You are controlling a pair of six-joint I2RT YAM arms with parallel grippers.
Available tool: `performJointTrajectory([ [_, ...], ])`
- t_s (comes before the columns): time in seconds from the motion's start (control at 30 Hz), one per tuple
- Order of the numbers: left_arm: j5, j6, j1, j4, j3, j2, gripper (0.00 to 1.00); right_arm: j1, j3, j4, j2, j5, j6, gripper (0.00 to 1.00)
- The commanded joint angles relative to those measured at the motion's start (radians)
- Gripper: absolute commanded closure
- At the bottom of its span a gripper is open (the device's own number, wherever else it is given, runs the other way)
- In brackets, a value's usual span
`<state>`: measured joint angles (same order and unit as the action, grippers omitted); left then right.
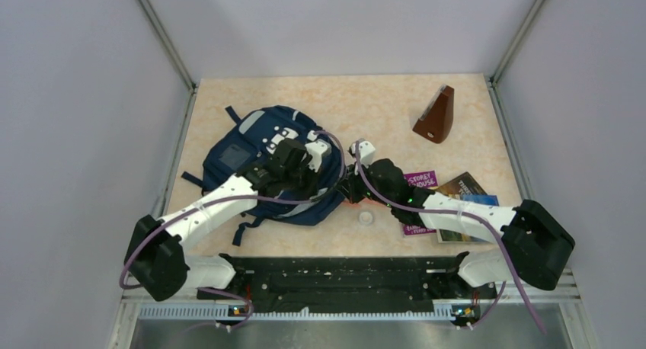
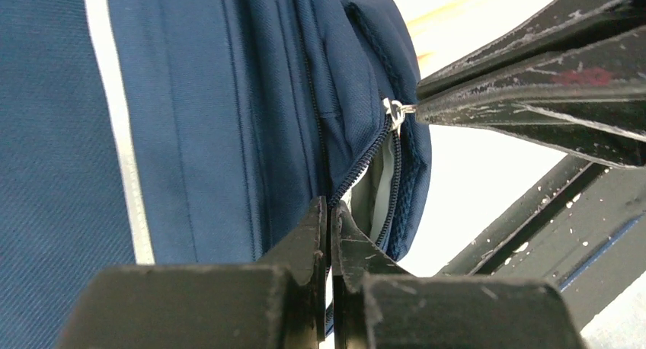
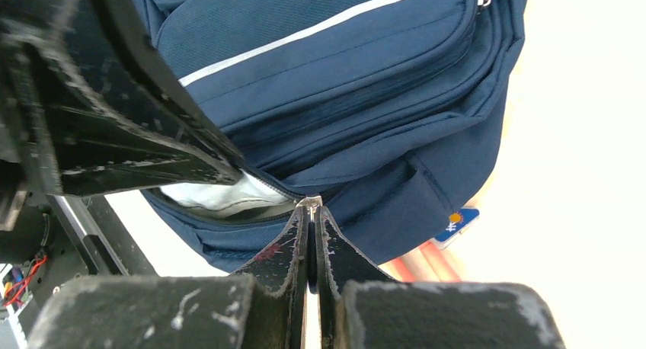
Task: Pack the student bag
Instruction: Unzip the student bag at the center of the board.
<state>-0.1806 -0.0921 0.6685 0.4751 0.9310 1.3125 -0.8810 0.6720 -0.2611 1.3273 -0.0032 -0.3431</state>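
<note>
We see the student bag [image 1: 228,162] lying flat on the left half of the bench [image 1: 381,105]. It sits nearer the left edge than the right, and its dark straps trail toward the near-left corner. Both arms meet at the bag's right-hand side.

From the left wrist, the left pincer [image 2: 329,231] has its jaws pressed together. The teeth of the zip run down into the slit between them, so it looks pinched on the edge of the bag's opening. A grey-white trim stripe [image 2: 114,120] runs down the navy fabric to its left.

From the right wrist, the right pincer [image 3: 308,219] is closed on the small metal zip pull [image 3: 308,203], its tips meeting right at the zip line. Just to the left of that grip the zip gapes a little and shows pale grey lining [image 3: 221,196].

Elsewhere on the bench, a brown wedge-shaped object [image 1: 436,116] stands toward the far-right corner, well apart from the bag. A purple book [image 1: 420,183] lies by the right arm, partly under it. A second book with a darker cover [image 1: 465,189] lies just beside the first, toward the right edge. A small white round thing [image 1: 366,218] sits near the middle of the near edge, close to the bag's lower right corner; we cannot tell what it is.
</note>
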Motion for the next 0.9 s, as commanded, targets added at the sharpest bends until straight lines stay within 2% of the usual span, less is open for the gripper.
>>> performJointTrajectory([
  [0.0,0.169,0.007,-0.009,0.038,0.027,-0.096,1.0,0.004,0.007,-0.029,-0.016,0.091,0.016,1.0],
  [0.6,0.608,-0.011,-0.009,0.069,0.011,-0.423,1.0,0.004,0.055,-0.065,0.09,0.239,-0.015,1.0],
  [0.87,0.773,0.011,-0.012,0.055,0.094,-0.517,1.0,0.004,0.1,-0.081,0.144,0.239,-0.03,1.0],
])
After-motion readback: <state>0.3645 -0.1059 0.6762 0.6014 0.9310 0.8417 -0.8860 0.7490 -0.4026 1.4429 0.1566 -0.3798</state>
